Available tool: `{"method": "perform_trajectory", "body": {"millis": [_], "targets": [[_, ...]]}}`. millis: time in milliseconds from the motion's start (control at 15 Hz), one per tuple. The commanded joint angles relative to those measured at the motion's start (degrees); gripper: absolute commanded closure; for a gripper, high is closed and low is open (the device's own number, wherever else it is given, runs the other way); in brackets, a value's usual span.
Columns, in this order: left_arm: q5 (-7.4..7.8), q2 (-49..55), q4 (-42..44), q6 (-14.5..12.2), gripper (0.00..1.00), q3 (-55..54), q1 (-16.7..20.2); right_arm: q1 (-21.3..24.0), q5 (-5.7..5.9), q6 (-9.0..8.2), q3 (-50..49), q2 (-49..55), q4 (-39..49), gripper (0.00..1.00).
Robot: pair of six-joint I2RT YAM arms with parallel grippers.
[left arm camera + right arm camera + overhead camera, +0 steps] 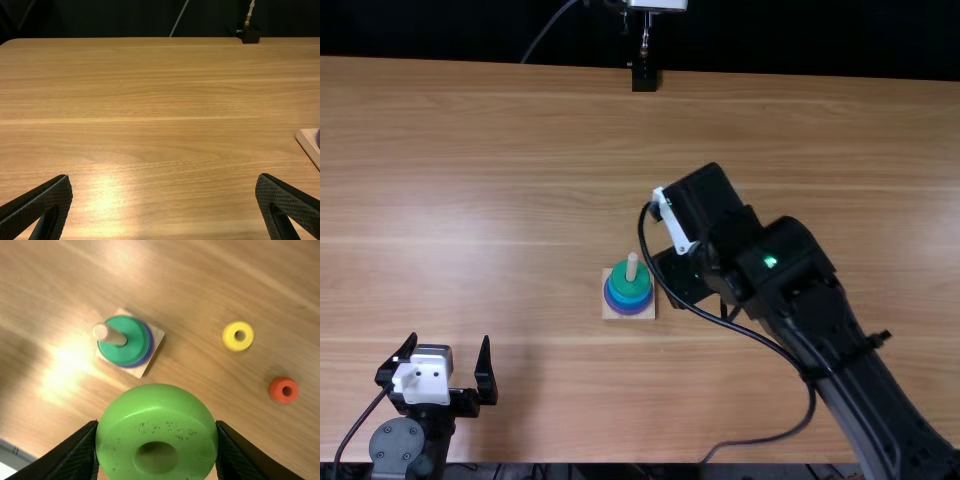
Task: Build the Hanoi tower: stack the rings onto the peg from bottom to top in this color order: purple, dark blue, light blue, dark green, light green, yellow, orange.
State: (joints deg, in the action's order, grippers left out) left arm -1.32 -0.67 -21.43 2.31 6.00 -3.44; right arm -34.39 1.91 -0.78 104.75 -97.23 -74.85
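Observation:
In the top view, the wooden base (609, 312) bears a stack with the dark green ring (629, 286) uppermost around the peg (632, 264), over blue and purple rings. My right gripper (685, 278) is just right of it. In the right wrist view, my right gripper (156, 425) is shut on the light green ring (156, 410), apart from the peg (112, 334). The yellow ring (231, 342) and orange ring (278, 396) lie separately on the table. Off to the left, my left gripper (450, 340) stands open, holding nothing; in its wrist view, this gripper (164, 177) has its fingers wide apart.
The wooden table (480, 180) extends around the base. My right arm and its cable cover part of the table right of the stack. A small black stand (644, 78) is at the far edge. The base's corner (306, 136) shows in the left wrist view.

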Motion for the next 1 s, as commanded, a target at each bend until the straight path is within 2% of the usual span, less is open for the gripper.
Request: {"method": "perform_trajectory", "body": {"millis": [0,533,933], "targets": [[0.27,0.7,-4.4,-0.2,0.0,-6.0,-0.6,-1.1,-0.54,0.88,3.5,-3.2,-0.2,1.0],[0.27,0.7,-4.4,-0.2,0.0,-6.0,-0.6,-4.3,-0.54,0.56,10.7,-11.1,0.6,1.0],[0.27,0.7,-4.4,-0.2,0.0,-6.0,-0.6,-4.3,-0.44,0.14,11.5,-14.0,0.7,1.0]]}}
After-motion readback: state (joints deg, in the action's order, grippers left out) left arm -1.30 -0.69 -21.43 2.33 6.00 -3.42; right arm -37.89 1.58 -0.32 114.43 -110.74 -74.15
